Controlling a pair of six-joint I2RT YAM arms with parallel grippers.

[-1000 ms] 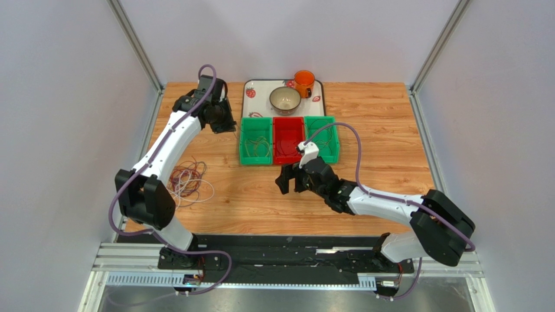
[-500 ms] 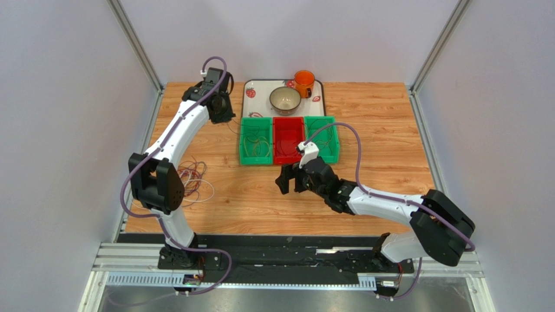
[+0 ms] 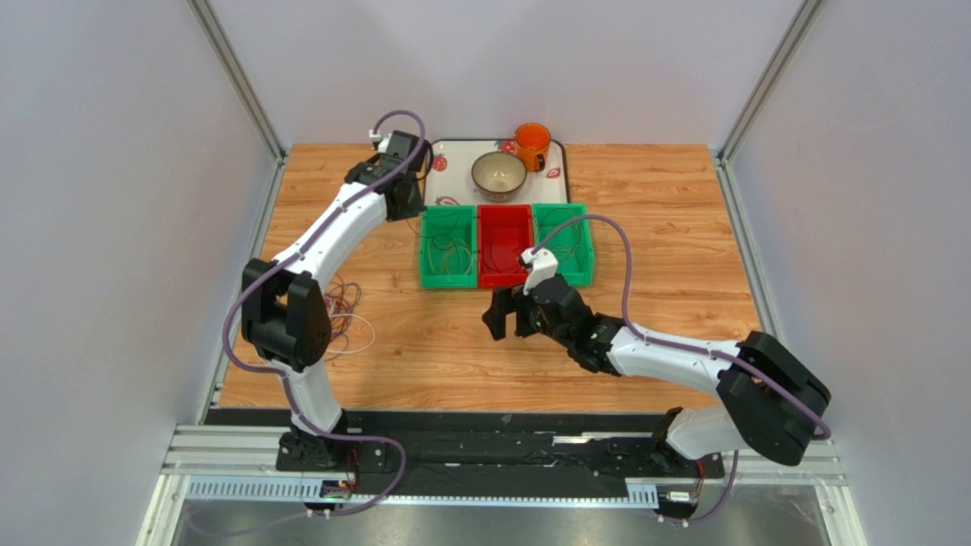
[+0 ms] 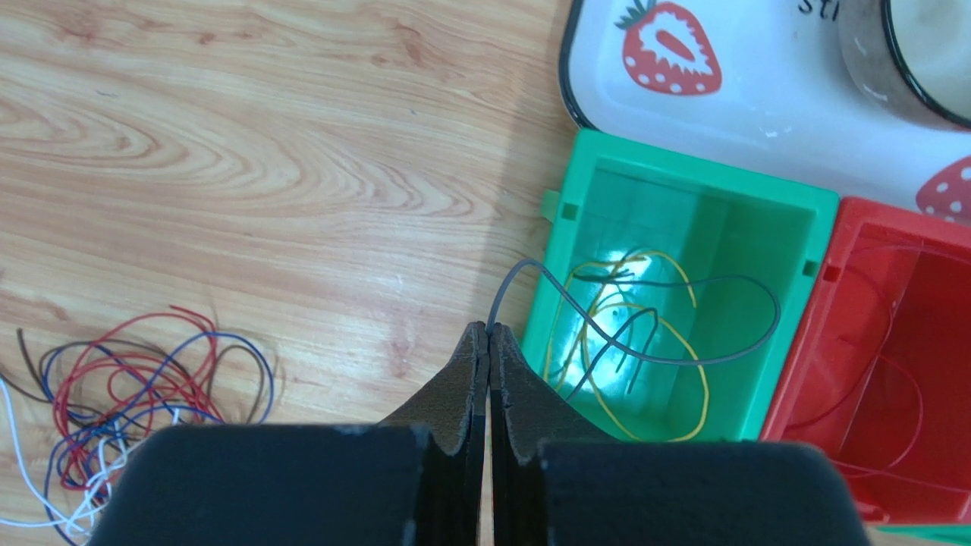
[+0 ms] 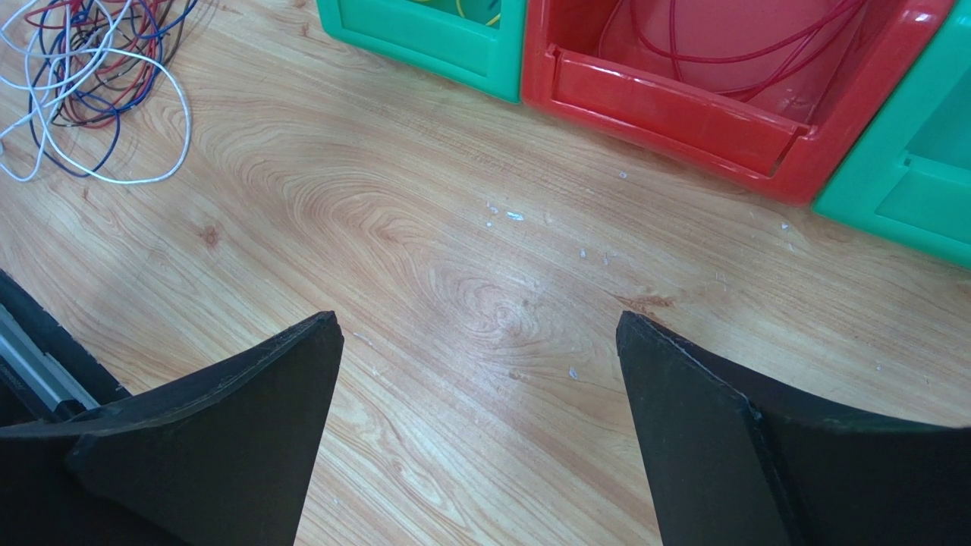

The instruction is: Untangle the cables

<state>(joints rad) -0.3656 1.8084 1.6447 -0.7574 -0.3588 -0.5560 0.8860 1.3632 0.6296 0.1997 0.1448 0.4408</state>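
My closed left gripper (image 4: 488, 336) pinched one grey cable (image 4: 527, 263), likely limp, light and best held near an end, looping into the green bin (image 4: 707, 182); the tangle (image 4: 125, 387) lay left of it; my right gripper (image 5: 476, 327) gaped empty.

A robot lab cell: grey panel walls (image 3: 103, 171), aluminium posts (image 3: 237, 77), 2 bolted arms (image 3: 331, 233) (image 3: 672, 355)

white links (image 3: 333, 231), black joints (image 3: 285, 324), purple hoses (image 3: 628, 279) along both arms; black wedge-shaped fingers (image 5: 205, 432).
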